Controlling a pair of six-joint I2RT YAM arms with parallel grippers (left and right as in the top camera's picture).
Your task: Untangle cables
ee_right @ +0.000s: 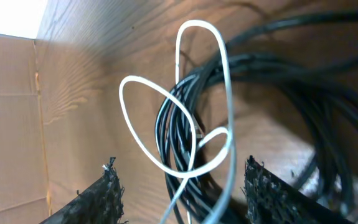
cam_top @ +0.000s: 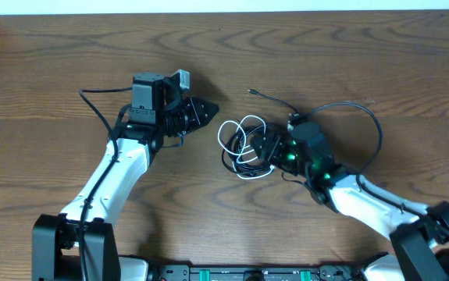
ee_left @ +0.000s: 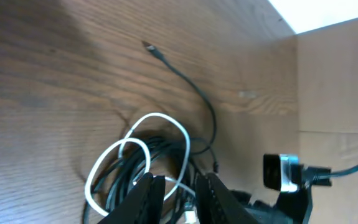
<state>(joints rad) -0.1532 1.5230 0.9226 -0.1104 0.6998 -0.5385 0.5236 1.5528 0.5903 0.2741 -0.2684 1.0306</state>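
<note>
Brown wood table [cam_top: 52, 62] lies under it all. On the left, the left gripper [cam_top: 202, 112] points at the cables [cam_top: 244, 147] from just beside them, fingers apart, holding nothing. In the middle sits the pile: thin black cords looped round, with the white cord [ee_left: 157, 115] curled through them. One black end [cam_top: 275, 97] with a small plug runs off far. On the right, the right gripper [ee_right: 180, 171] has fingers spread wide, cords between them, not pinched. These cords look light, soft and floppy, so one will likely drag the others. Best grab a white loop or that loose end.
</note>
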